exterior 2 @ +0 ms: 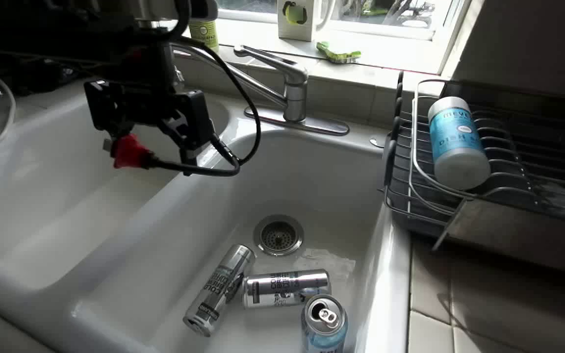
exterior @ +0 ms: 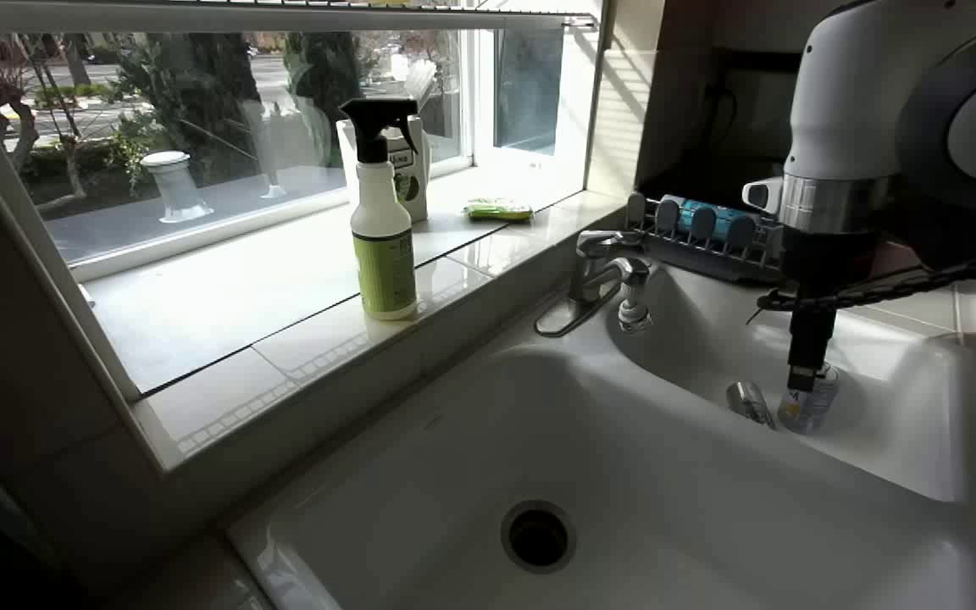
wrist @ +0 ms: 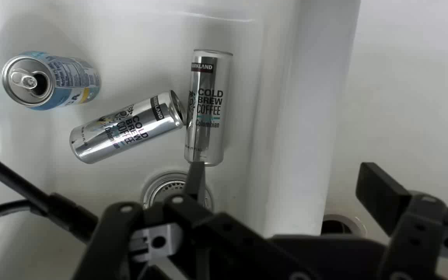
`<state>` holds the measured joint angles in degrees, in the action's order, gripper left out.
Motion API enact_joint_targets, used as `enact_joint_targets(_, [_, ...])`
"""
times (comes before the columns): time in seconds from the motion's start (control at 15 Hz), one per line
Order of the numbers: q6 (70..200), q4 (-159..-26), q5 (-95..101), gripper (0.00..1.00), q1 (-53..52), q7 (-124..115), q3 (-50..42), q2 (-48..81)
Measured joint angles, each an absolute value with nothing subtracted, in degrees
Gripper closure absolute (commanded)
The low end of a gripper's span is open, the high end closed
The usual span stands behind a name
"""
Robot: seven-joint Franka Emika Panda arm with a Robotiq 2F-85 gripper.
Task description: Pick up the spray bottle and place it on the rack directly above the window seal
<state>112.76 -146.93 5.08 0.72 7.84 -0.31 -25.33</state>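
A kitchen: in an exterior view a white double sink fills the centre and left, its tap at upper centre, a dish rack holding a blue-labelled bottle marked DISH at right, drink cans in the sink at lower centre

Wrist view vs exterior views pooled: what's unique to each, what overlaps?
Wrist view only: the perforated drain and the dark drain together in one picture.
Exterior views only: the spray bottle standing on the white-tiled window ledge, the chrome faucet, and the dish soap bottle on the dish rack.
Shared: two Kirkland cold brew coffee cans, the open blue can, the gripper.
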Motion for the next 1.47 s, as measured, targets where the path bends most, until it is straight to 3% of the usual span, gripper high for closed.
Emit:
enact_joint_targets(0.67, [113.3, -145.1, 8.1, 0.00, -1.0, 9.4, 1.5, -26.5])
enact_joint_targets(1.2, [113.8, -132.9, 14.0, 0.00, -8.2, 14.8, 7.9, -27.8])
enact_joint_targets(1.47, [122.8, -125.0, 15.3, 0.00, -9.6, 21.0, 7.8, -23.0])
